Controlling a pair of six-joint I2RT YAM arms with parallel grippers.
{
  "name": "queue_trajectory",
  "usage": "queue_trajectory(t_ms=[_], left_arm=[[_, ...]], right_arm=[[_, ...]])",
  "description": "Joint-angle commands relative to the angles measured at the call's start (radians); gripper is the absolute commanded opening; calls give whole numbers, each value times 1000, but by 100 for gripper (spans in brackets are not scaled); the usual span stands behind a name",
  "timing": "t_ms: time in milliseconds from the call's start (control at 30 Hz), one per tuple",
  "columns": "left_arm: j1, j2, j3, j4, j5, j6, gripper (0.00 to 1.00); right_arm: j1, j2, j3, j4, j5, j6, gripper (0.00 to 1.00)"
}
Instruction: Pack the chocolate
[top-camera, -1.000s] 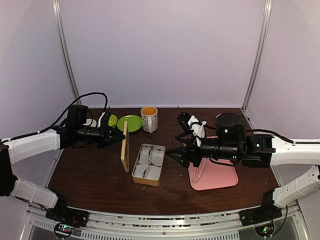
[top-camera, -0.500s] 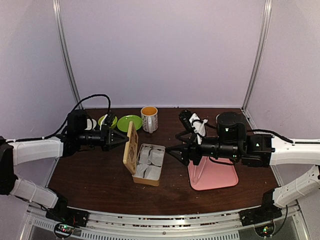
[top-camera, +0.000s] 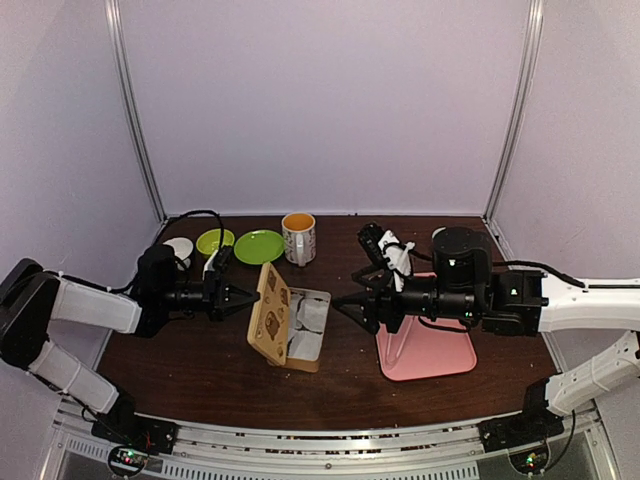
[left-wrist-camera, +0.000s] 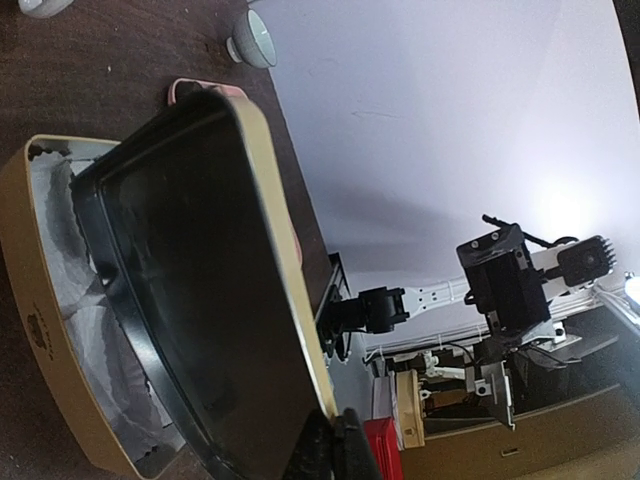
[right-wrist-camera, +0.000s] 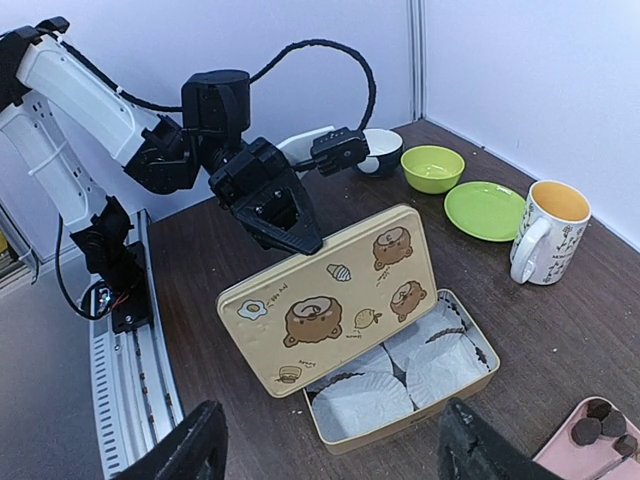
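Dark brown chocolate lumps lie on the pink tray at the right of the dark wooden table, pale lilac walls around. My right fingers gape wide, empty. My left fingers, pressed together, touch the tan bear-printed tin lid, which has tipped from upright over its base.

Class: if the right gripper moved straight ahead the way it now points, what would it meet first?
The open tin just ahead of the right gripper: its near wall if the fingers travel low, otherwise the tilted lid standing over it. Height is hard to judge here.
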Motion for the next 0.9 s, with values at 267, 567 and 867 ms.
queue_trajectory(t_ms=[267,567,867], left_arm=[[61,215,-130,482,64,-186,6],[94,296,-145,444,44,-133,33],[97,187,-62,-229,-82,237,43]], right_arm=[[-4,-14,10,-11,-11,3,72],[-5,-30,-8,6,-21,2,72],[-7,-33,-10,2,-13,-4,73]])
